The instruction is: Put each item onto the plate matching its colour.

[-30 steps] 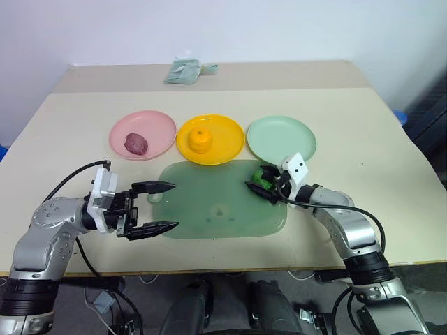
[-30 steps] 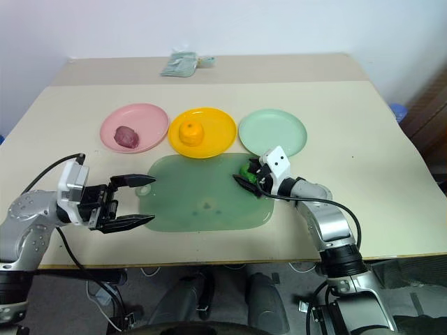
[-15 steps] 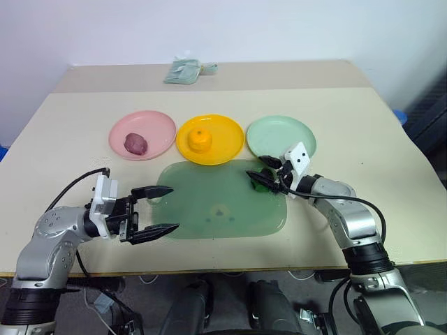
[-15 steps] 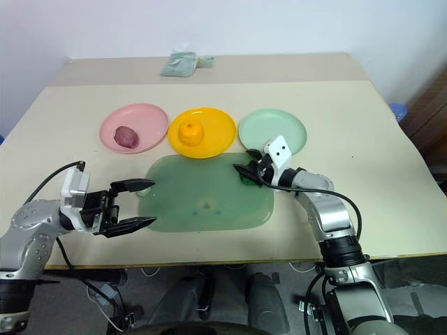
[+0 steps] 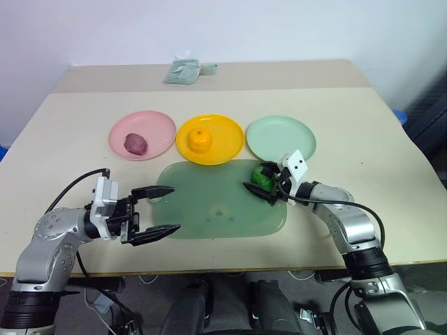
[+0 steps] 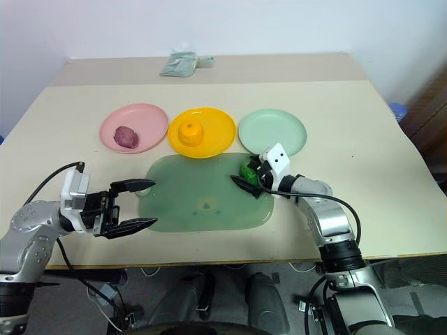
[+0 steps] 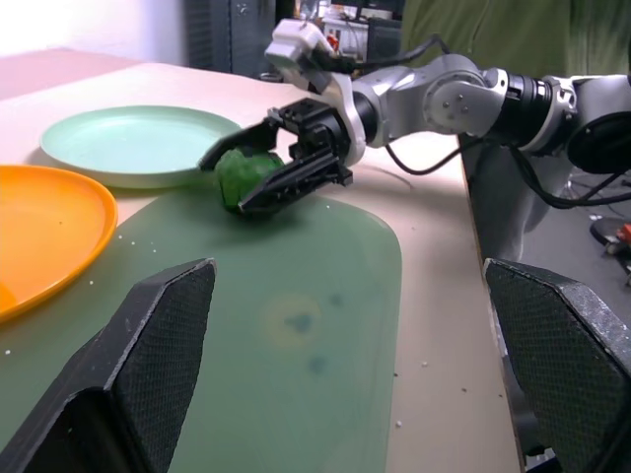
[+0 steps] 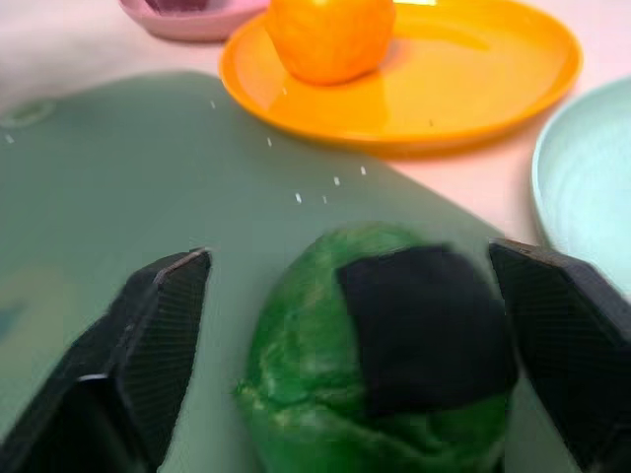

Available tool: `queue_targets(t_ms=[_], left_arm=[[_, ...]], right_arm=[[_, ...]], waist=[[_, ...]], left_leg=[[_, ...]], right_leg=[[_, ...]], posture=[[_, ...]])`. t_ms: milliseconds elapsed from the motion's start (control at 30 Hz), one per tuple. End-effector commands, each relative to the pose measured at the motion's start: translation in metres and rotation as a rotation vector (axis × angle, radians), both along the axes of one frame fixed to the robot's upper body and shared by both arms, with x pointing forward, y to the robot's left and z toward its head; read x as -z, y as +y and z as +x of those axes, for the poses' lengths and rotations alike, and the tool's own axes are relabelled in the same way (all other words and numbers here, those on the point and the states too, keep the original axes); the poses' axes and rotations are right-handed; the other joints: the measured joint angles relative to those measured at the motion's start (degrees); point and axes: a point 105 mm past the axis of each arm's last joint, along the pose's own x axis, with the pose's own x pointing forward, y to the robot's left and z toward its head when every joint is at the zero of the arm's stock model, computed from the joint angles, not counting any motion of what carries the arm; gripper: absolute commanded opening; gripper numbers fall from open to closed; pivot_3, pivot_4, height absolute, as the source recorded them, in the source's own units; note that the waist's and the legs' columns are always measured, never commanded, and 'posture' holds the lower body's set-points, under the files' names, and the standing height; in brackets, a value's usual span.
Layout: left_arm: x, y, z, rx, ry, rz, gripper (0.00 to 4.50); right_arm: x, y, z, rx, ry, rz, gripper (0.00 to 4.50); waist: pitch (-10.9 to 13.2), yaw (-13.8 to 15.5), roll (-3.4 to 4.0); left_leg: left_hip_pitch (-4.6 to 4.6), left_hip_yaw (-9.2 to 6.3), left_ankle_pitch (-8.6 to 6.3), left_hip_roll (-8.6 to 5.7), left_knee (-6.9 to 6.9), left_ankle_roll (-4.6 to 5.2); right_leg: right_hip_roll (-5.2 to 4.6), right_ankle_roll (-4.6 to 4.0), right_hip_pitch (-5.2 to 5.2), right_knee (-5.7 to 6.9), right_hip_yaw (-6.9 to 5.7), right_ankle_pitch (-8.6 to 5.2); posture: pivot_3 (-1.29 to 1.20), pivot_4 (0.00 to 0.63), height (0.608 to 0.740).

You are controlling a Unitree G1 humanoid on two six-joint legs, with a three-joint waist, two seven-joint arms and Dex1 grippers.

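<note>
The green-and-black ball (image 5: pixel 263 174) lies on the far right corner of the translucent green mat (image 5: pixel 209 202), just short of the mint green plate (image 5: pixel 281 136). My right gripper (image 5: pixel 255 176) is open and straddles the ball (image 8: pixel 325 394), one finger on each side. The orange fruit (image 5: pixel 201 140) sits on the yellow-orange plate (image 5: pixel 227 132). The dark red-purple lump (image 5: pixel 135 144) rests on the pink plate (image 5: pixel 154 125). My left gripper (image 5: pixel 164 209) hangs open and empty over the mat's near left edge, pointing right.
A folded greenish packet (image 5: pixel 185 70) lies at the table's far edge. Bare beige tabletop (image 5: pixel 363 125) spreads out to the right of and beyond the plates. The table's front edge runs close under both arms.
Half a second ago my right gripper's fingers had closed in at the ball; now they are spread again around it. The ball stays on the mat's corner. The left arm has moved only slightly.
</note>
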Motion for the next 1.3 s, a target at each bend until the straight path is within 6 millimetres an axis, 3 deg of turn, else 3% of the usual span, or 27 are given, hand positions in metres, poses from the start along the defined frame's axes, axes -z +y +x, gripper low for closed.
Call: queue_targets(t_ms=[33,133,200,433,600,767,933,1033,1100,1300], left_arm=[[-0.007,-0.004,-0.003,0.010,-0.034,0.000,4.50],[-0.007,-0.005,-0.003,0.008,-0.033,-0.001,4.50],[-0.007,-0.006,-0.004,0.004,-0.030,-0.003,4.50],[-0.004,-0.005,0.002,-0.073,-0.005,-0.019,4.50],[-0.005,-0.005,0.014,-0.194,-0.010,-0.033,4.50],[-0.006,-0.003,0.027,-0.288,-0.039,0.018,4.50],[-0.015,-0.004,0.034,-0.357,-0.091,0.009,4.50],[-0.018,0.002,0.034,-0.408,-0.123,0.001,4.50],[-0.019,0.005,0.034,-0.457,-0.168,-0.008,4.50],[-0.009,0.010,0.022,-0.475,-0.149,0.020,4.50]], right_arm=[[-0.003,0.003,-0.001,-0.008,-0.007,0.012,4.48],[-0.005,0.002,0.000,-0.004,-0.012,0.014,3.69],[-0.012,0.002,0.002,-0.001,-0.033,0.026,2.68],[-0.052,0.000,0.021,0.037,-0.148,0.084,2.68],[-0.086,-0.032,0.073,0.273,-0.276,0.079,2.68],[-0.089,-0.054,0.106,0.416,-0.292,0.063,2.68],[-0.073,-0.059,0.122,0.454,-0.233,0.002,2.68],[-0.067,-0.055,0.124,0.456,-0.212,0.000,3.54],[-0.068,-0.053,0.125,0.451,-0.217,-0.003,4.46],[-0.087,-0.050,0.115,0.322,-0.289,0.065,4.46]], waist=[[0.00,0.00,0.00],[0.00,0.00,0.01],[0.00,0.00,0.01],[0.06,-0.09,0.10],[0.08,-0.07,0.13],[0.09,-0.05,0.13],[0.10,-0.41,0.16],[0.11,-0.63,0.17],[0.12,-0.62,0.19],[0.14,-0.50,0.22]], left_leg=[[0.00,0.00,0.00,0.00,0.00,0.00],[0.00,0.00,0.00,0.00,-0.01,0.00],[0.00,0.00,-0.01,0.00,-0.01,-0.02],[-0.01,0.00,-0.01,0.00,-0.01,-0.01],[0.00,0.01,0.01,0.00,-0.01,0.00],[0.00,0.02,0.05,-0.02,-0.08,0.01],[0.00,0.06,0.12,-0.02,-0.21,-0.06],[0.00,0.08,0.15,-0.02,-0.31,-0.10],[0.00,0.10,0.17,-0.01,-0.37,-0.12],[0.00,0.11,0.18,-0.01,-0.38,-0.14]], right_leg=[[0.00,0.00,0.00,0.00,0.00,0.00],[0.00,0.00,0.01,0.00,0.00,0.00],[0.00,0.00,0.01,0.00,0.00,0.00],[0.00,0.00,0.02,0.00,0.00,0.00],[0.01,0.01,-0.02,0.00,0.00,0.01],[0.02,0.04,-0.01,0.00,-0.01,0.03],[0.03,0.08,-0.03,0.01,0.02,0.07],[0.05,0.15,-0.10,0.02,0.05,0.12],[0.06,0.14,-0.14,0.04,0.07,0.12],[0.06,0.13,-0.14,0.05,0.09,0.11]], posture=[[0.00,0.150,0.740],[0.00,0.150,0.740],[0.00,0.150,0.740],[0.00,0.150,0.740],[0.00,0.150,0.740],[0.00,0.150,0.740],[0.00,0.150,0.740],[0.00,0.150,0.740],[0.00,0.150,0.740],[0.00,0.150,0.740]])
